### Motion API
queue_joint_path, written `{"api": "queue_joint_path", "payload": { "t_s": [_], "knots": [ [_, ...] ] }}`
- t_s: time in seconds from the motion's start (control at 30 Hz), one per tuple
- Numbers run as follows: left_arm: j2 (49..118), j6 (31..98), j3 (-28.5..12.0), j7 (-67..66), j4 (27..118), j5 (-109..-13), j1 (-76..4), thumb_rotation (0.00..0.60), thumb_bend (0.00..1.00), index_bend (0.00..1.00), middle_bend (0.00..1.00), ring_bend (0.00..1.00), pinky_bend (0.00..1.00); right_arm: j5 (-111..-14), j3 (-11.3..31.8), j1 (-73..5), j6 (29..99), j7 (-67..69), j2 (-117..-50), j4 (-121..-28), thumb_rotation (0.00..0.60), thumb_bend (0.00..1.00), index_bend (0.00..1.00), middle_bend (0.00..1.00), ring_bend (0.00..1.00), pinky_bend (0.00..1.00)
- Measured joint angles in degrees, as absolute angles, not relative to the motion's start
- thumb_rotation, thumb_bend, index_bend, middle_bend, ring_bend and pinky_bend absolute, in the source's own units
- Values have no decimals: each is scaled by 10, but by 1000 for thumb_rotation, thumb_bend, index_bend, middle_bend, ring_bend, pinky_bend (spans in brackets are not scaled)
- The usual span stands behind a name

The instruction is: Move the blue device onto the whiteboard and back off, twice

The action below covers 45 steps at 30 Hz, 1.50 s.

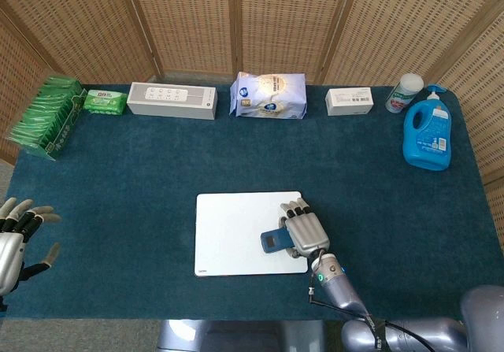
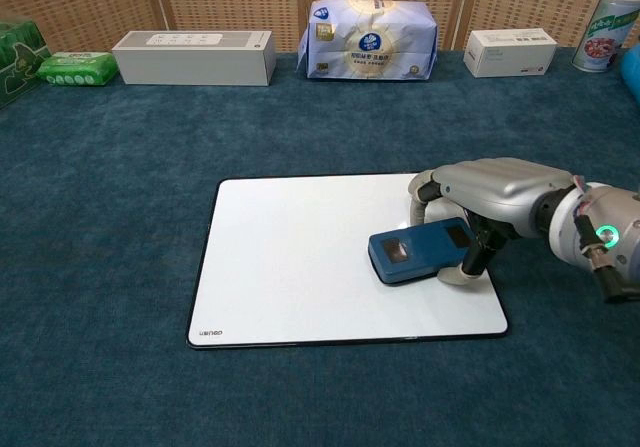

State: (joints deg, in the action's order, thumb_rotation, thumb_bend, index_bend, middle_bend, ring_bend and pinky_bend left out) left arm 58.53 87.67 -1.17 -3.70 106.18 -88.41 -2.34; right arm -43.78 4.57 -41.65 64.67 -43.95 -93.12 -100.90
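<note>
A blue device (image 2: 418, 253) lies on the right part of a whiteboard (image 2: 290, 267), centre frame in the chest view, on the blue table (image 2: 120, 167). The right hand (image 2: 485, 202) arches over it, fingers and thumb gripping its right end. The left hand (image 1: 16, 238), lower left in the head view, is empty with fingers spread.

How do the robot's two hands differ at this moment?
The right hand grips the blue device over the whiteboard; the left hand holds nothing, fingers apart. The right sits mid-table, the left over the table's near left edge. Both are silver with dark fingers.
</note>
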Motion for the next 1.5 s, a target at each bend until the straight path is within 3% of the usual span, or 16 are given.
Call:
{"api": "queue_joint_path", "payload": {
  "t_s": [0.33, 0.67, 1.2, 1.5],
  "knots": [
    [589, 866, -14, -35, 1059, -885, -33, 600, 417, 327, 280, 138, 28, -444, 25, -396, 691, -451, -911, -1062, 600, 261, 698, 119, 0, 0],
    [591, 865, -14, -40, 1062, -886, -35, 600, 417, 327, 280, 138, 28, -467, 33, -391, 703, -443, -864, -1096, 600, 260, 699, 119, 0, 0],
    [584, 873, -10, -41, 1064, -882, -26, 600, 416, 327, 280, 136, 29, -423, 63, -439, 635, -440, -918, -1020, 600, 264, 700, 120, 0, 0],
    [585, 872, -9, -37, 1061, -884, -27, 600, 417, 327, 279, 135, 28, -409, 53, -441, 647, -449, -924, -1018, 600, 265, 700, 120, 0, 0]
  ]
}}
